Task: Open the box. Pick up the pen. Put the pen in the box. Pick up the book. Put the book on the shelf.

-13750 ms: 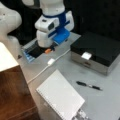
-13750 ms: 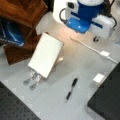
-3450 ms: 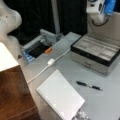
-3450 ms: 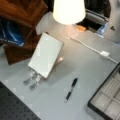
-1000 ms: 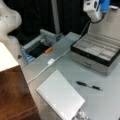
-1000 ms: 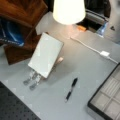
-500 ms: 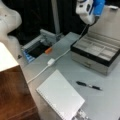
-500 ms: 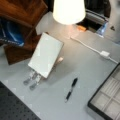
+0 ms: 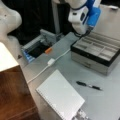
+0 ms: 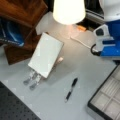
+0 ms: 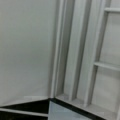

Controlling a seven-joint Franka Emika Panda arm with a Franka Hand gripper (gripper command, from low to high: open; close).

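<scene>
Above the box's [image 9: 96, 51] far-left corner, at about one o'clock in a front view, hangs the gripper [image 9: 83, 31]; whether its fingers are spread or pressed together I cannot tell. The box stands open, its grey compartments bare. On the table [image 9: 62, 66], at five o'clock of that view, lies the pen [image 9: 89, 85], well apart from the gripper and just beside the book [image 9: 60, 96]. Slim, light, stiff and probably smooth, the pen may roll; a pinch across its middle looks safest.
</scene>
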